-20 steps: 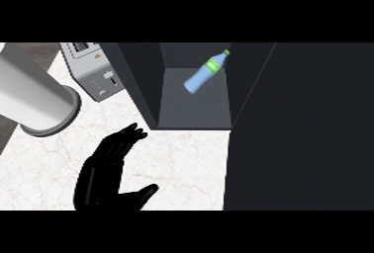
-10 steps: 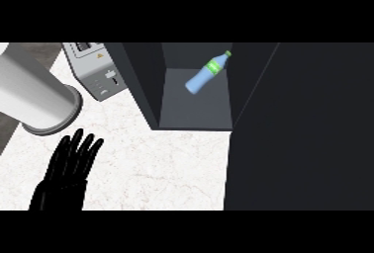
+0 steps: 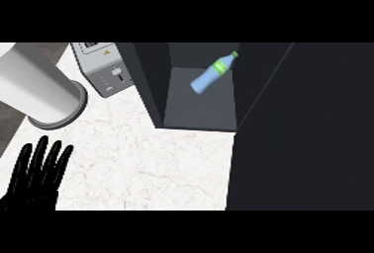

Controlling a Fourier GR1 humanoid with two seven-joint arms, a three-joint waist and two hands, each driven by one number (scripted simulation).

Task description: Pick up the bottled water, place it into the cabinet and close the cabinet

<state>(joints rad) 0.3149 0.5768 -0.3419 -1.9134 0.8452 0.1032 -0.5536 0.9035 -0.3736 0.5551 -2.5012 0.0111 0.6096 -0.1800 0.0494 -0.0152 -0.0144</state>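
Note:
The water bottle [image 3: 212, 73], pale blue with a green label and cap, lies tilted on the shelf inside the dark cabinet [image 3: 200, 106]. The cabinet's door [image 3: 303, 128] covers the view's right side, a dark slab from top to bottom, leaving the compartment uncovered. My left hand [image 3: 36, 173] shows at the lower left over the marble counter [image 3: 146, 158], fingers straight and pointing up, holding nothing. It is well apart from the cabinet and the bottle. My right hand does not show.
A grey toaster [image 3: 106, 66] stands at the back, left of the cabinet's side wall. A large white cylinder [image 3: 36, 91] rises at the upper left beside it.
My left hand has drawn back to the left and down, away from the cabinet, turning from a sideways reach to fingers pointing up. The bottle has stayed put on the shelf.

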